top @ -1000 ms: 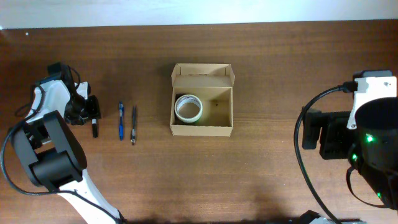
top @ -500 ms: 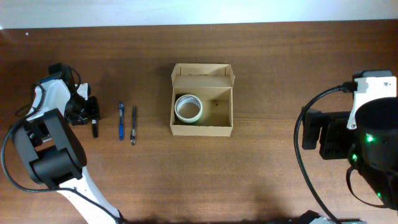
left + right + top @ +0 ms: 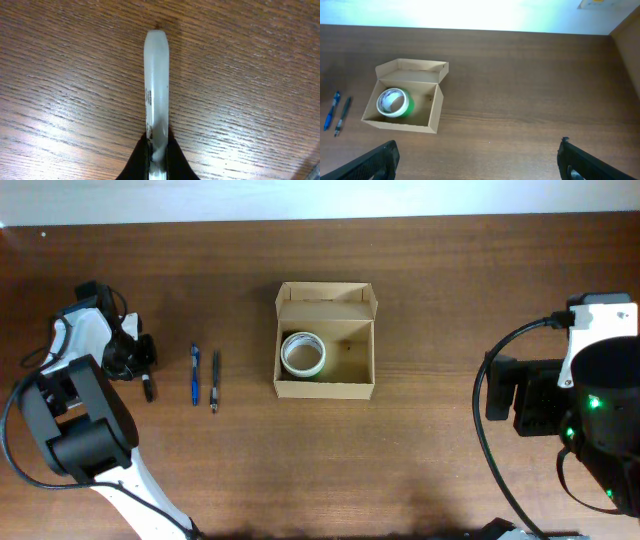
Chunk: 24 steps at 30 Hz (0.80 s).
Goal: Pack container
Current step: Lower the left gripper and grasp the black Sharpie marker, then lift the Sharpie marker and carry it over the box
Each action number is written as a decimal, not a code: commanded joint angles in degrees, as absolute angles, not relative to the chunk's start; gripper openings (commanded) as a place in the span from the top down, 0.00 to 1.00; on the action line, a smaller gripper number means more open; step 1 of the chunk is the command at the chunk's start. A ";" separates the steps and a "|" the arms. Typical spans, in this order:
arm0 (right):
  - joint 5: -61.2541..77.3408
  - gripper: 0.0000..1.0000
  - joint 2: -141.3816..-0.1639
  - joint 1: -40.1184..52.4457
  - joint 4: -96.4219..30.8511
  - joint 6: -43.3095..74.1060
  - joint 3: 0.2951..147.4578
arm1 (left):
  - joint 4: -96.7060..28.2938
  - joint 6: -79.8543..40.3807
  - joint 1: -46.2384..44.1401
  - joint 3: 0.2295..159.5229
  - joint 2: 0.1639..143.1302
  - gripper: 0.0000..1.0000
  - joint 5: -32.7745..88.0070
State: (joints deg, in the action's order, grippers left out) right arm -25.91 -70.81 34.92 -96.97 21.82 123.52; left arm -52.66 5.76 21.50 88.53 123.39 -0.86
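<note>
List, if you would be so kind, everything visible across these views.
Table: one, brown wood, under everything.
Box: one, tan, mid-table, lid open.
Tape roll: one, white and green, inside the box, left side.
Blue pen: one, blue, on the table left of the box.
Dark pen: one, dark, beside the blue pen, on its box side.
Marker: one, dark from overhead, left of both pens, gripped.
Left gripper: one, black, shut on the marker.
Right gripper: one, black, open, holding nothing, right of the box.
</note>
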 commanded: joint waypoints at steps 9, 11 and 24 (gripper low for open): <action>-26.11 0.01 -70.87 34.76 -97.32 21.43 123.31 | -54.89 6.31 20.99 92.42 125.34 0.98 1.74; -26.13 0.01 -70.87 34.76 -97.32 21.43 123.31 | -57.52 6.33 20.49 96.14 124.11 0.98 1.52; -26.52 0.01 -70.70 34.76 -97.30 21.41 123.37 | -72.95 11.27 8.88 128.90 116.75 0.98 -0.36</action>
State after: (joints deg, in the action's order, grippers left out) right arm -25.96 -70.81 34.92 -96.97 21.80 123.52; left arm -71.83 8.21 13.08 123.98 119.48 -0.51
